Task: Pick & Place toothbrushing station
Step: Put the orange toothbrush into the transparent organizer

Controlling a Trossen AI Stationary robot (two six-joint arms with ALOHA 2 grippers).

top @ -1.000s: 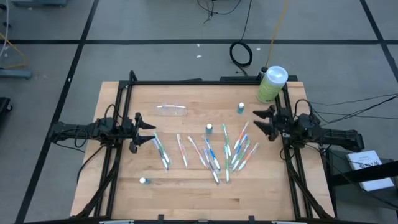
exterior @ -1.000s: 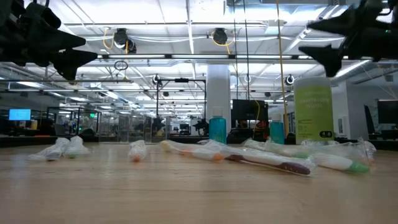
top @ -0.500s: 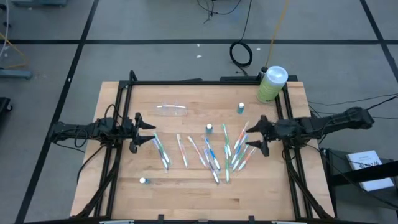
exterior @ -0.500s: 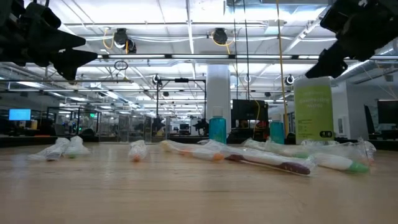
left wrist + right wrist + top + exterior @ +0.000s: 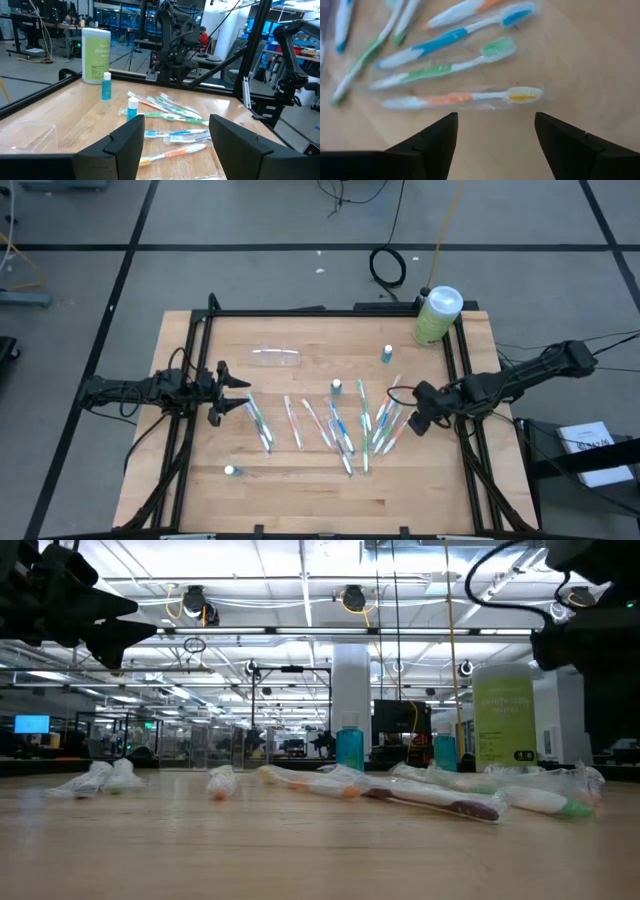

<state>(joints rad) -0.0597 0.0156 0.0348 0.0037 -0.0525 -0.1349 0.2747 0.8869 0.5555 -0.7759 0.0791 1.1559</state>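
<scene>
The toothbrushing station (image 5: 275, 357) is a clear plastic piece lying flat on the wooden table, far left of centre. It also shows in the left wrist view (image 5: 25, 134). Several wrapped toothbrushes (image 5: 345, 425) lie spread over the table's middle. My right gripper (image 5: 413, 415) is open and hangs tipped down over the right end of the toothbrush row. An orange-handled toothbrush (image 5: 465, 98) lies just ahead of its fingers. My left gripper (image 5: 238, 390) is open and empty above the table's left side, near the leftmost toothbrushes.
A large green bottle with a white cap (image 5: 437, 315) stands at the far right corner. Small blue bottles stand at the far right (image 5: 386, 354), the middle (image 5: 336, 387) and the near left (image 5: 230, 471). A black frame (image 5: 330, 311) rims the table.
My right gripper has gone down and toward the table's near side. It has tipped from level to pointing down at the right end of the toothbrush row. The toothbrushes and the station have stayed where they were.
</scene>
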